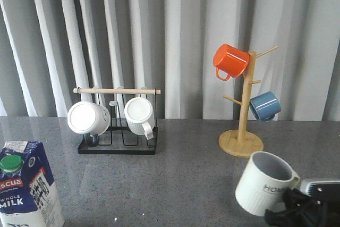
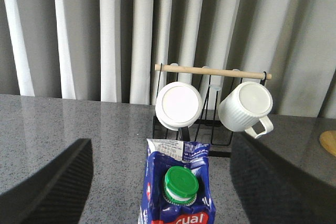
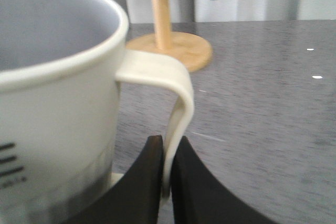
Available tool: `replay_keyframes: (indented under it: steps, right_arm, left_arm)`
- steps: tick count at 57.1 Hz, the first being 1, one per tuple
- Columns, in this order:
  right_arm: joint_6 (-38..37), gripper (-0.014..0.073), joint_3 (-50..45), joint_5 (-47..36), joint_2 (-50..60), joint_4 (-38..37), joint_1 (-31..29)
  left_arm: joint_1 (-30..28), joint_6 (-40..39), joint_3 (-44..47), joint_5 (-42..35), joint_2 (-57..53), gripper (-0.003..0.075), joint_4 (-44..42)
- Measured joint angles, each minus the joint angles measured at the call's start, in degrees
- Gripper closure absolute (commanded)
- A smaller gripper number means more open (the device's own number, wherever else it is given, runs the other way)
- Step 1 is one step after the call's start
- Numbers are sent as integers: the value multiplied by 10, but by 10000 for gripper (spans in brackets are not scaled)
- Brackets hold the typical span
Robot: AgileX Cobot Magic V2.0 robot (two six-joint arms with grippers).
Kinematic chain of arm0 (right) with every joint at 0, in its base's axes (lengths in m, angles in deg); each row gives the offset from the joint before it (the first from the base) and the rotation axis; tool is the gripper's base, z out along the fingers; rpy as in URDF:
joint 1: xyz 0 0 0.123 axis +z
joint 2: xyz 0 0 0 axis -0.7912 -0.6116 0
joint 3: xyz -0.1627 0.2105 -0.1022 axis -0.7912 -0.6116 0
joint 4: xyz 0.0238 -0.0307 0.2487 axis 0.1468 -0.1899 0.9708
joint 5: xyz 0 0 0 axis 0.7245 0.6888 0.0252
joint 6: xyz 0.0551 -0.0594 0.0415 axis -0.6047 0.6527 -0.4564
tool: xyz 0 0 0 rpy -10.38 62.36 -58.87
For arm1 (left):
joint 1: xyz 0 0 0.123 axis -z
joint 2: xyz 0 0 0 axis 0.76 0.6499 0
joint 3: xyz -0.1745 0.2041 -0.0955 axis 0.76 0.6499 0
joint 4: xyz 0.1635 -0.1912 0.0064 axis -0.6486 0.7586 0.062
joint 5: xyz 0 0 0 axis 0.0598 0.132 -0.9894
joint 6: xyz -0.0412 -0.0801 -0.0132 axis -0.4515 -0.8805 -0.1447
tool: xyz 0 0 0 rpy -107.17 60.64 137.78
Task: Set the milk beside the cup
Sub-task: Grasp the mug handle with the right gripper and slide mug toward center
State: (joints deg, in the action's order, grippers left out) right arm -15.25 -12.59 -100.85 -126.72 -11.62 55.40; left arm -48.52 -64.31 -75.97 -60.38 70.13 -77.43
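The milk (image 1: pixel 26 190), a blue-and-white carton with a green cap, stands at the table's front left. In the left wrist view the milk (image 2: pixel 178 192) sits between my left gripper's (image 2: pixel 160 148) wide-open fingers (image 2: pixel 50 184), with clear gaps on both sides. The left gripper itself does not show in the front view. The cup (image 1: pixel 264 183), a pale ribbed mug lettered "HOME", is tilted at the front right. My right gripper (image 3: pixel 167 142) is shut on the handle of the cup (image 3: pixel 58 103). In the front view the right gripper (image 1: pixel 297 206) is at the bottom right corner.
A black wire rack (image 1: pixel 117 147) with a wooden bar holds two plain white ribbed mugs at the back left. A wooden mug tree (image 1: pixel 241 143) at the back right carries an orange mug (image 1: pixel 231 61) and a blue mug (image 1: pixel 264 106). A grey curtain hangs behind.
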Motion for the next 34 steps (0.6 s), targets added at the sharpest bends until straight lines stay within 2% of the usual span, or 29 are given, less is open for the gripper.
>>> replay_keyframes:
  steps: [7,15,23,34]
  right_arm:
    - [37,597,35,54,0,56,75]
    - [143,597,76,96,-15,148,139]
    - [223,597,88,103,-33,237,177]
    - [262,596,89,79,-70,270,206]
  left_arm:
    - [0,0,0,0,0,186,0]
    - [0,0,0,0,0,186,0]
    - [0,0,0,0,0,186,0]
    - [0,0,0,0,0,186,0]
